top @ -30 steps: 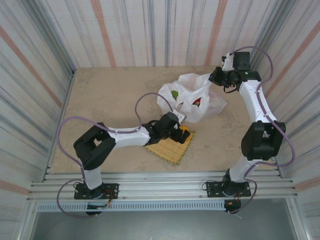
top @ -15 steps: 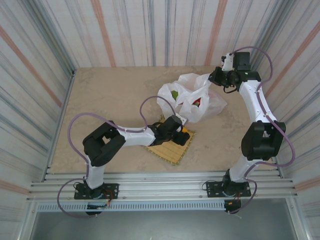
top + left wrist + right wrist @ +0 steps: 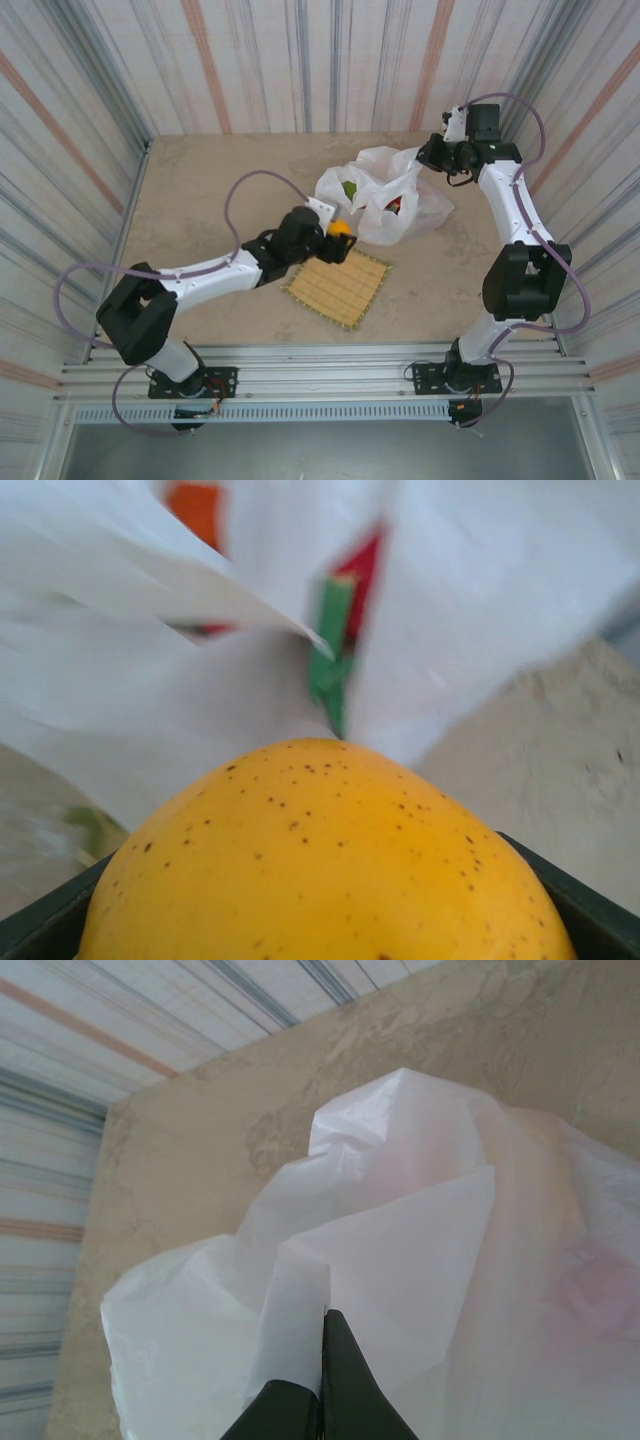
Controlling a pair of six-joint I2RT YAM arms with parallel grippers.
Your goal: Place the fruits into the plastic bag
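Transfer of a fruit toward the bag, seen from above the rig. A second ago the left claw (image 3: pixel 335 235) was down over the woven mat (image 3: pixel 340 288). It has since lifted clear and swung to the near side of the plastic bag (image 3: pixel 385 190), taking the yellow-orange fruit (image 3: pixel 343 227) with it. The mat now carries no fruit. The claw's jaws stand wide but are closed on the fruit's flanks, which the left wrist view shows seated between the two dark fingers. The right claw (image 3: pixel 432 155) has not moved. It is closed tight on a fold of the bag's upper edge, holding that edge up off the table (image 3: pixel 220 190). By my reading, the pick is done and the carry is nearly done. What remains for this fruit is to bring it over the bag's mouth and release it. The fruit is smooth, glossy and rounded, deep yellow with fine brown speckles. It is held above the table just beside the bag. The bag is thin, white, translucent and crumpled. A green fruit (image 3: pixel 349 188) and the red skin and green tips of a dragon fruit (image 3: pixel 332 650) show through or past its film.
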